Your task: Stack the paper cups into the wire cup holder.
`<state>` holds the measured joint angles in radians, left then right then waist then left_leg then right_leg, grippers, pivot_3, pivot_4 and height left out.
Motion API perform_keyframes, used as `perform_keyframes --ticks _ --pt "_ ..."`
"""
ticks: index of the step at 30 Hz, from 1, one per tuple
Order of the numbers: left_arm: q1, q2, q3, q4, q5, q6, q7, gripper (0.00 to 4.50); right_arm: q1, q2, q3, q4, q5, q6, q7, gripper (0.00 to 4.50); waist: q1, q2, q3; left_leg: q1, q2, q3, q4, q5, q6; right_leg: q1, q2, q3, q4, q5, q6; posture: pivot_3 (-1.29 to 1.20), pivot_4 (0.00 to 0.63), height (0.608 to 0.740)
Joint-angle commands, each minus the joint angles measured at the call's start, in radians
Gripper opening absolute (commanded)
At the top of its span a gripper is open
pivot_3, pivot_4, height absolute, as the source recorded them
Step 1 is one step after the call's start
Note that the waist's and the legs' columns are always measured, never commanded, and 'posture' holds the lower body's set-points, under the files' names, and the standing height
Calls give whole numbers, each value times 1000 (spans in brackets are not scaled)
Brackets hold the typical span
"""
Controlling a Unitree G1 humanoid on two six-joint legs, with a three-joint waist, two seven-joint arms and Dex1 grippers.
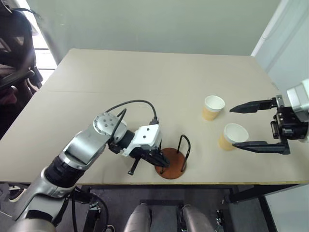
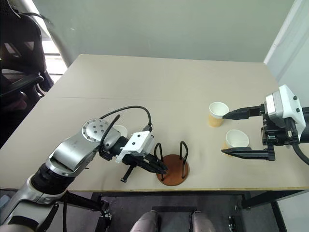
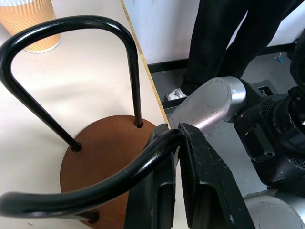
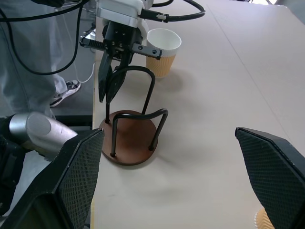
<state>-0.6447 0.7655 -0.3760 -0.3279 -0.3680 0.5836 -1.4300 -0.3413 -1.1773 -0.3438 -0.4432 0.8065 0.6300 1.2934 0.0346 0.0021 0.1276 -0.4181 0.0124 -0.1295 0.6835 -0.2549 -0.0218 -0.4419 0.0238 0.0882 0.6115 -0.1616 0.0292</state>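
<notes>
Left gripper (image 1: 155,161) pinches wire cup holder's (image 1: 172,169) loop.

Left end effector (image 1: 157,162) clamped shut; right end effector (image 1: 251,126) spread wide.
</notes>
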Motion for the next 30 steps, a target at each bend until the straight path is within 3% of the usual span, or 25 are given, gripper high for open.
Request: perform_keyframes --ticks 1,16,21,29,30 --pt "19 -9 -7 -7 -9 -9 0 21 -23 1 -18 -11 16 -7 -14 4500 0 0 0 0 0 0 0 0 0 0 0 0 0 0 0 0 150 740" --pt "24 -5 -22 36 60 -84 15 21 -21 5 -17 -8 17 -16 -18 4500 0 2 -1 1 0 0 0 0 0 1 0 0 0 0 0 0 150 740" --pt "24 2 -18 28 47 -66 10 1516 -26 8 -11 -6 15 -19 -20 4500 -1 2 -1 0 0 0 0 0 0 0 0 0 0 0 0 0 150 740" --pt "25 17 -17 29 71 -78 24 4429 -29 14 -2 -3 9 -23 -17 4500 -1 2 -1 0 0 0 0 0 0 0 0 0 0 0 0 0 150 740" --pt "26 23 -11 28 76 -79 27 4472 -30 13 0 -1 7 -24 -15 4500 -1 2 -1 0 0 0 0 0 0 0 0 0 0 0 0 0 150 740"
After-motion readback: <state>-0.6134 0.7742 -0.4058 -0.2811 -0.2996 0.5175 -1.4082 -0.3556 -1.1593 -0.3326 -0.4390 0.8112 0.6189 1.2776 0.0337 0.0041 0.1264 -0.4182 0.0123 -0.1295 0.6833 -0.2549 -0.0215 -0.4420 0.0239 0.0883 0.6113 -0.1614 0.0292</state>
